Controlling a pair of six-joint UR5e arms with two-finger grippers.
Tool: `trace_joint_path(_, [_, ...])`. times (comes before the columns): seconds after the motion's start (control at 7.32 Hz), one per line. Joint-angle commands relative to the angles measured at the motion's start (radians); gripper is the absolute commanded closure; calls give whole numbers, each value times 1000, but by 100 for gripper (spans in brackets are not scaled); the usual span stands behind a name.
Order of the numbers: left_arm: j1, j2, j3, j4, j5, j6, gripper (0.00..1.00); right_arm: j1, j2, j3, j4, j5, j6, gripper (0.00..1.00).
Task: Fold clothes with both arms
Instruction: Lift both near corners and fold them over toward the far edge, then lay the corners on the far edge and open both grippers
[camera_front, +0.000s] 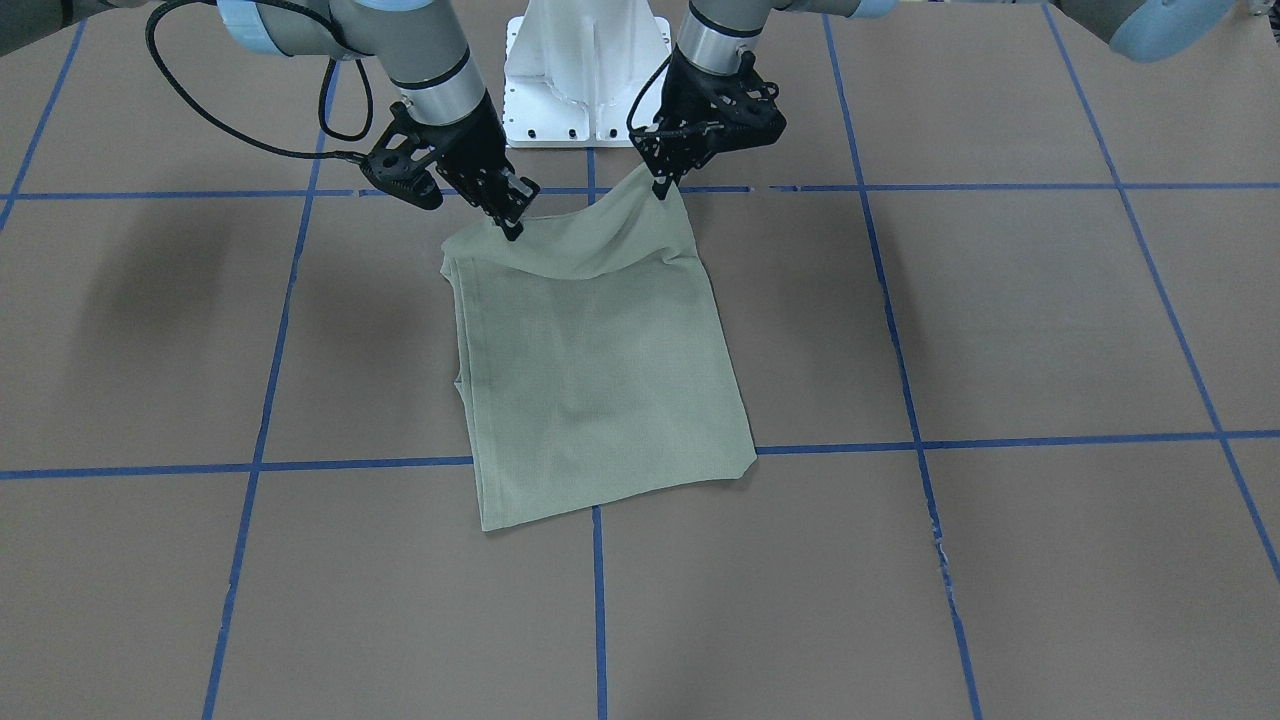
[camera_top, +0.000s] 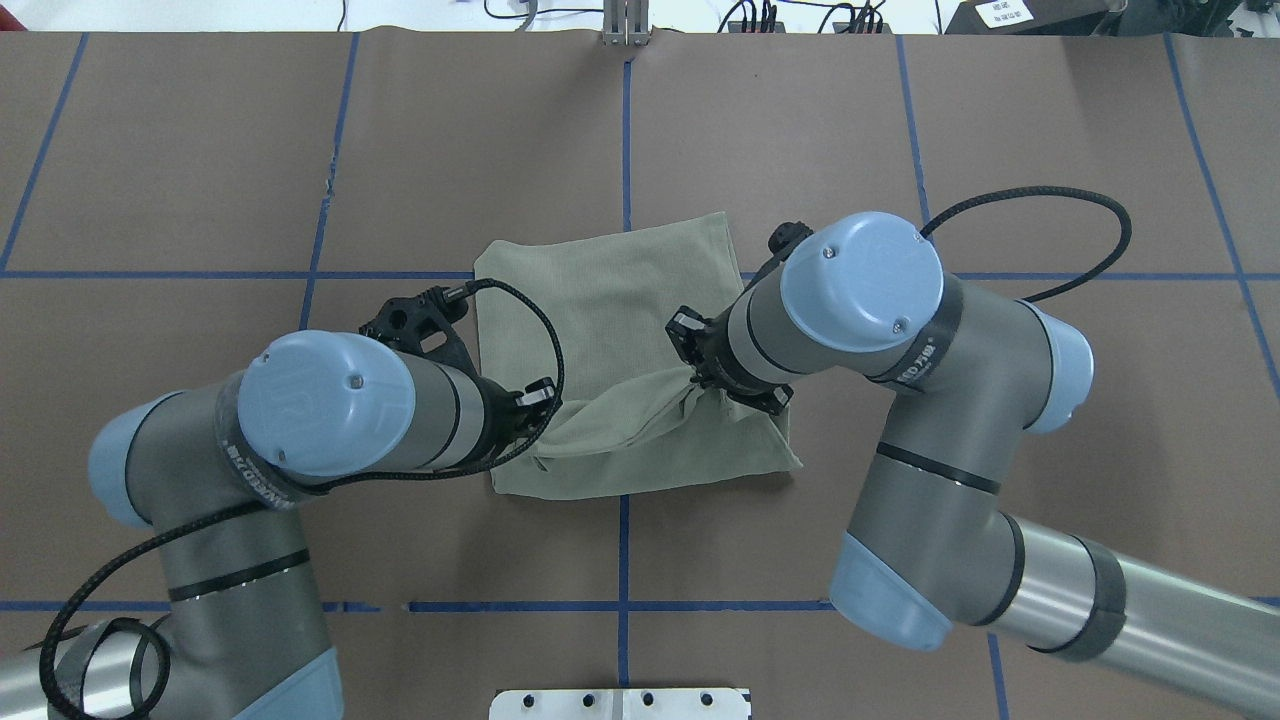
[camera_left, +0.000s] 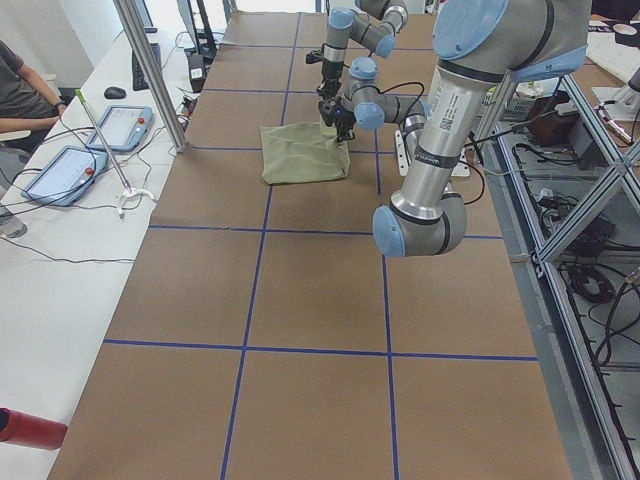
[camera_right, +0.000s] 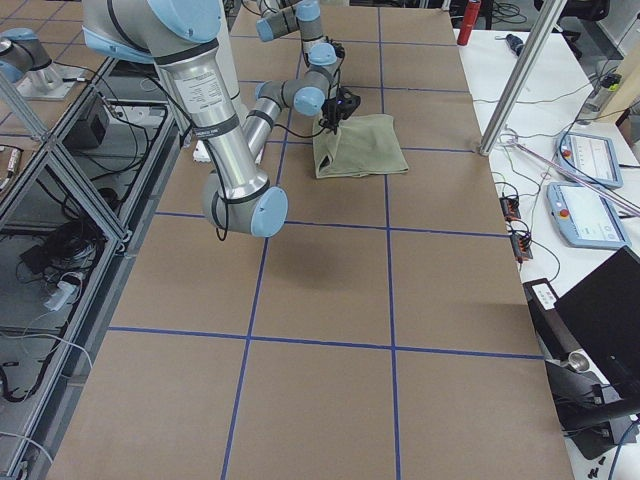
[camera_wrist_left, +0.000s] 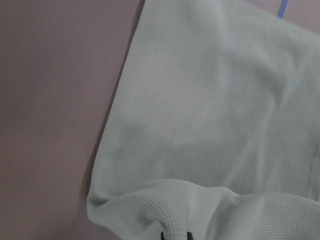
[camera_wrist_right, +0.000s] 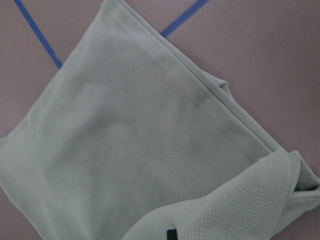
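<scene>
Underneath everything, a brown counter (camera_front: 1000, 320) gridded with blue tape (camera_front: 1050, 440). Above it, the left arm (camera_top: 330, 400) and the right arm (camera_top: 860, 290), both bent in toward the middle from the side of the white pedestal (camera_front: 585, 70).

Between them, the sage-green shirt (camera_front: 600, 380), reduced to a compact, roughly rectangular stack. No sleeves or collar on show, so presumably tucked inside. Flat on the counter over most of its area, near the middle and close to the pedestal, with the far end lying across a tape line. Only the edge nearest the robot raised, sagging in a shallow curve between two pinch points.

At one corner of that edge, the left claw (camera_front: 661, 190), drawn narrow and nipping the cloth. At the other corner, the right claw (camera_front: 511, 230), likewise pinched tight on the fabric. In both wrist views, ribbed knit bunched up right at the bottom of the frame.

Judged well along: the main folds look done, with one more apparently in hand, namely carrying the lifted edge over toward the far end to halve the stack. Left to do: lay it down square, let go, perhaps smooth it.
</scene>
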Motion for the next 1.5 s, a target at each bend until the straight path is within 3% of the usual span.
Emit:
trace_joint_path(0.0, [-85,-21,66,-35,-2,31,100,78,91,-171,135,-1,-4,100])
trace_joint_path(0.55, [-174,-127,311,-171,-2,35,100,123,218,-423,138,9,-15,100])
trace_joint_path(0.68, [-215,-168,411,-184,0,40,69,135,220,-461,163,12,-25,85])
trace_joint_path(0.82, [-254,-208,530,-252,0,114,1,144,220,-525,246,9,-27,1])
trace_joint_path(1.09, [-357,-241,646,-256,-38,252,0,183,245,-596,273,16,-48,0])
trace_joint_path(1.37, [-374,-238,645,-253,-69,282,0,218,268,-627,273,73,-76,0])
